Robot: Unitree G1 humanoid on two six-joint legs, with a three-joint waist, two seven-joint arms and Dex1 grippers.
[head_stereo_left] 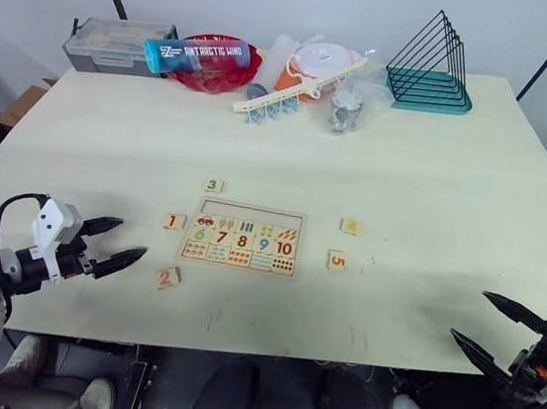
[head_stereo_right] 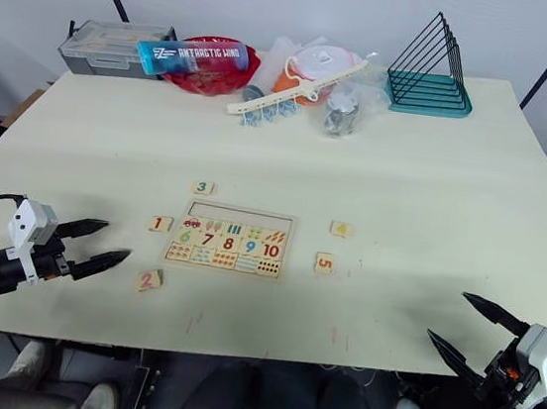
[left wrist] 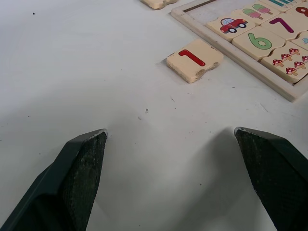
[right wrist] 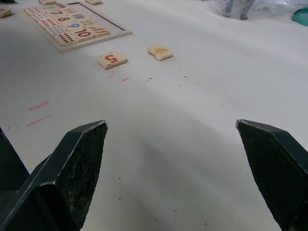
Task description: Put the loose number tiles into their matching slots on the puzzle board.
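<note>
Left arm reaches forward low over the table's (head_stereo_left: pixel 437 175) near left edge; left gripper (head_stereo_left: pixel 111 244) spread wide, holding nothing, fingers pointing toward tile 1 (head_stereo_left: pixel 174 221) and the board (head_stereo_left: pixel 243 237). Tile 2 (head_stereo_left: pixel 167 277) lies just beside that gripper's nearer finger, apart from it; tile 3 (head_stereo_left: pixel 214 185) sits just beyond the board's far left corner. Board lies flat at table centre, long axis running left to right; its far row of slots (head_stereo_left: pixel 251 211) is unfilled; rows 6 to 10 read upright toward the robot. Tile 4 (head_stereo_left: pixel 352 227) and tile 5 (head_stereo_left: pixel 336 260) lie right of the board. Right gripper (head_stereo_left: pixel 498 327) hangs at the near right edge, spread wide, empty, pointing left and forward.
</note>
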